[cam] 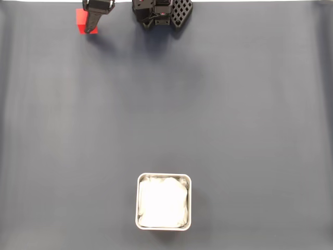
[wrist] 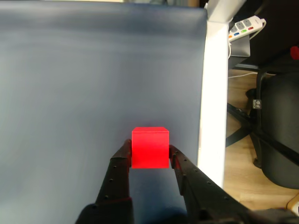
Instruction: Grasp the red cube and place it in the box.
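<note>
Gripper: in the wrist view we see our gripper [wrist: 150,156] closed around the red cube [wrist: 150,147], one black finger [wrist: 122,161] pressed to its left face and the other to its right face.
Red cube: it sits between the fingertips just above the dark blue-grey mat [wrist: 93,84], close to the mat's right edge in the wrist view; in the fixed view it peeks out at the top left [cam: 79,19], partly covered by the gripper [cam: 91,28].
Step in hand: we judge the grasp is made and the lift is about to begin.
Box: it stands at the bottom centre of the fixed view [cam: 164,176], white wrinkly lining inside, well apart from the cube.
Next move: we need to raise the cube clear of the mat, carry it across the whole mat to the box, centre it over the lining and only then loosen the fingers.
Beyond the mat: a white table edge [wrist: 212,93], a power strip [wrist: 245,25] and a black chair [wrist: 275,126].
</note>
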